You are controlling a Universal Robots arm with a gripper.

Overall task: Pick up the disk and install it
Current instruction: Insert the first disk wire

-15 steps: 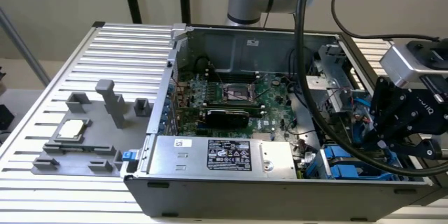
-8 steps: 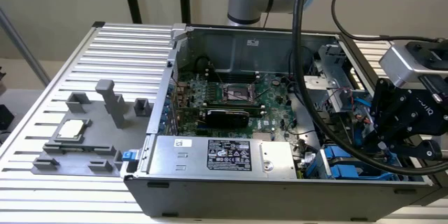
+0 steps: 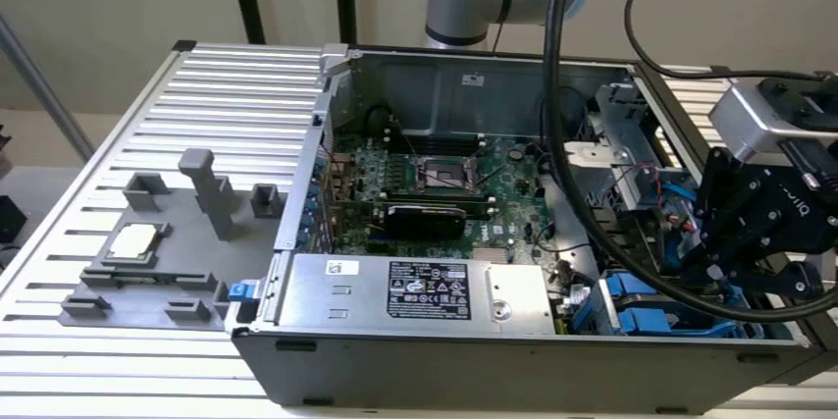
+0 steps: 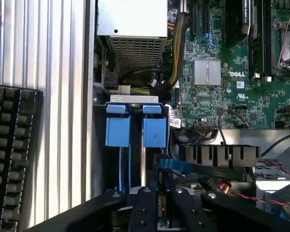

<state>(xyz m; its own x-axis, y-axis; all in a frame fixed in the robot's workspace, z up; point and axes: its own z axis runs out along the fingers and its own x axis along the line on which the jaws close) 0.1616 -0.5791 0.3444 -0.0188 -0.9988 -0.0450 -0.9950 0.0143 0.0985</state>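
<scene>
Two blue carriers [image 4: 135,131] sit in the bay. The disk [image 4: 174,165] lies just beside them, at the hand [image 4: 162,195], whose grip I cannot tell. Best keep it square to the slot.

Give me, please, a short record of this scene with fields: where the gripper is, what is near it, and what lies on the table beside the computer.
gripper position: gripper low over the drive bay corner of the open computer case, at the exterior view's right
nearest things: blue drive carriers standing side by side in the bay
disk: blue-framed piece lies close before the gripper; whether it is held cannot be told
power supply: grey labelled box along the case's near wall
on the table: grey fixture plate with a square silver chip
</scene>
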